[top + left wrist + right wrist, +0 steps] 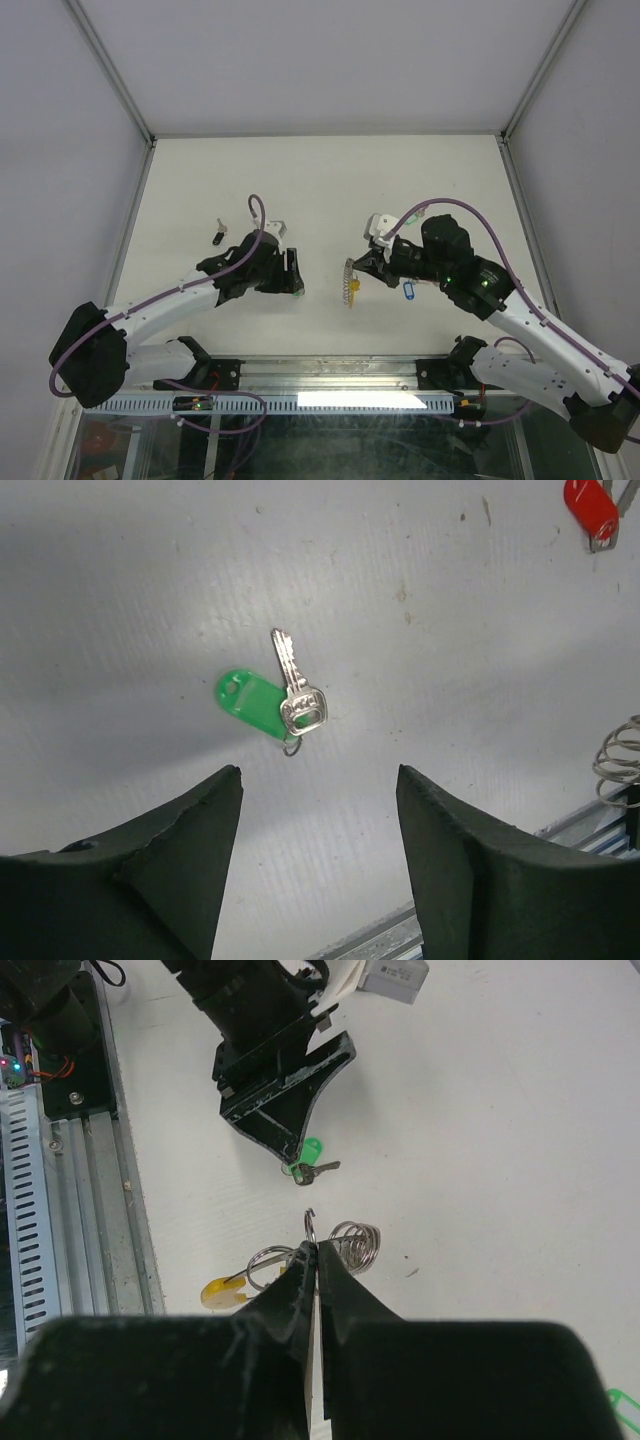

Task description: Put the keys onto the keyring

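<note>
**Op:** Far left first. Black key [218, 235]?

**Coach:** Leave it, it's well apart from both arms. Your L claw [320, 780] is apart w/ nothing in it, hanging over the green key [272, 700]. That key lies flat on the worktop [120, 580].

**Op:** Which way's it pointing?

**Coach:** In the L wrist view the blade tip points up, a touch left. Bow's at the low end and the tag runs off left from it. So the long axis goes up-down there, crosswise to the line your claw closes on.

**Op:** How do I take it, then?

**Coach:** I'd drop straight down and close on the tag or the bow's edges. Leave the bow's hole free, since that's prob. what has to meet the ring. Flat metal on a flat top may skid, so go slow.

**Op:** And the keyring [355, 1245]?

**Coach:** It's right of the key, near but not touching. Your R claw [312, 1250] is clamped on it, wire end sticking up past the tips. The yellow tag [220, 1292] is on its near-edge side. Hold R steady and bring the key over to it.
</note>
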Robot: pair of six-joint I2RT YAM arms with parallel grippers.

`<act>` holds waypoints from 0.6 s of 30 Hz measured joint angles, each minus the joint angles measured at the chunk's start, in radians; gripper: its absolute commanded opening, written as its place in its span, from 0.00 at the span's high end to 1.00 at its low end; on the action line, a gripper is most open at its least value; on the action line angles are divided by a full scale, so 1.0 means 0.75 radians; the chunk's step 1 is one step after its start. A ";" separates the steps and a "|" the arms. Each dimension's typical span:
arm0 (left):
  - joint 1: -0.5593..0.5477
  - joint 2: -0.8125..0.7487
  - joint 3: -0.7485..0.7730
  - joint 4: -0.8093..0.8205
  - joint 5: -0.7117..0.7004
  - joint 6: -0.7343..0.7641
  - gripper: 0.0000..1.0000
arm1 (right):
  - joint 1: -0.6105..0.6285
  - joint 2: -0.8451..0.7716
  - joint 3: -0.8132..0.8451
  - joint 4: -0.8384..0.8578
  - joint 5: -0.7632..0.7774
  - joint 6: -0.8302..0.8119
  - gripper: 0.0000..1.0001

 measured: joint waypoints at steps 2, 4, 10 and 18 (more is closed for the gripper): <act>-0.067 0.000 -0.010 0.005 -0.050 -0.026 0.42 | 0.000 0.003 0.000 0.001 0.000 0.003 1.00; -0.122 0.002 -0.021 0.013 -0.091 -0.057 0.45 | 0.000 0.004 0.000 0.001 -0.001 0.005 1.00; -0.156 0.040 -0.065 0.039 -0.178 -0.123 0.53 | 0.000 0.007 0.000 0.002 -0.001 0.009 1.00; -0.156 0.099 -0.105 0.110 -0.208 -0.127 0.72 | 0.000 0.013 -0.001 0.010 -0.005 0.018 1.00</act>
